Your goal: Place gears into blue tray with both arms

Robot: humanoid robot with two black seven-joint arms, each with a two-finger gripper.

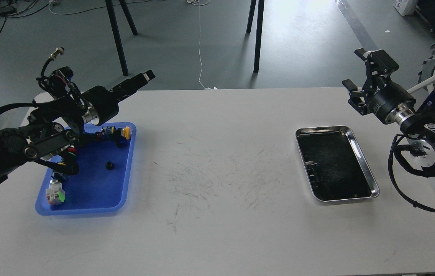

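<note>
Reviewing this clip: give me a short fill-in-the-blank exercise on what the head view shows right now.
1. The small black gear lies inside the ____ tray.
2. The steel tray sits on the robot's ____ side of the table.
3. The right gripper has its fingers spread, so it is ____.

Missing words: blue; right; open

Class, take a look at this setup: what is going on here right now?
A two-armed robot is sorting small parts on a white table. Neither gripper holds anything. The left gripper hovers above the far edge of the blue tray, which holds one small black gear plus some colourful push-button parts. The right gripper is raised, open, beyond the steel tray; whether any gears lie on that tray's dark bottom is unclear.
</note>
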